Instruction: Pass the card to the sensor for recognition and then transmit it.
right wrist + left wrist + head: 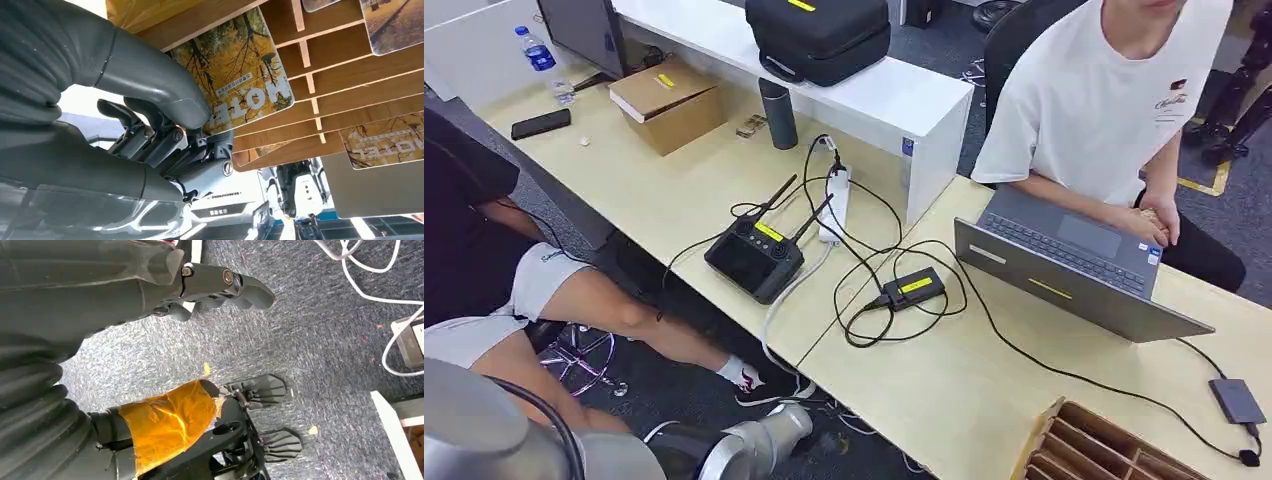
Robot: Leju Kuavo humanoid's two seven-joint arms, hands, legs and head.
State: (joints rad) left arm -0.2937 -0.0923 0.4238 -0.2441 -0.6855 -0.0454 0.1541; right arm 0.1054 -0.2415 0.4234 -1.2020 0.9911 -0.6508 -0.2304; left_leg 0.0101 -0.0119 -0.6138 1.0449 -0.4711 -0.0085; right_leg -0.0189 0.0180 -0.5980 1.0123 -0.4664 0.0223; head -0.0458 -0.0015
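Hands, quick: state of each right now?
Left hand: open, holding nothing, hanging over the grey carpet.
Right hand: pinching a yellow autumn-tree hotel card at the slotted wooden card rack.

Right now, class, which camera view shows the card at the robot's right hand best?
The right wrist view: the autumn-tree card fills the frame's middle, against the right hand, at the wooden rack. The head view shows the rack's corner, no card. The left wrist view shows the left hand above carpet.
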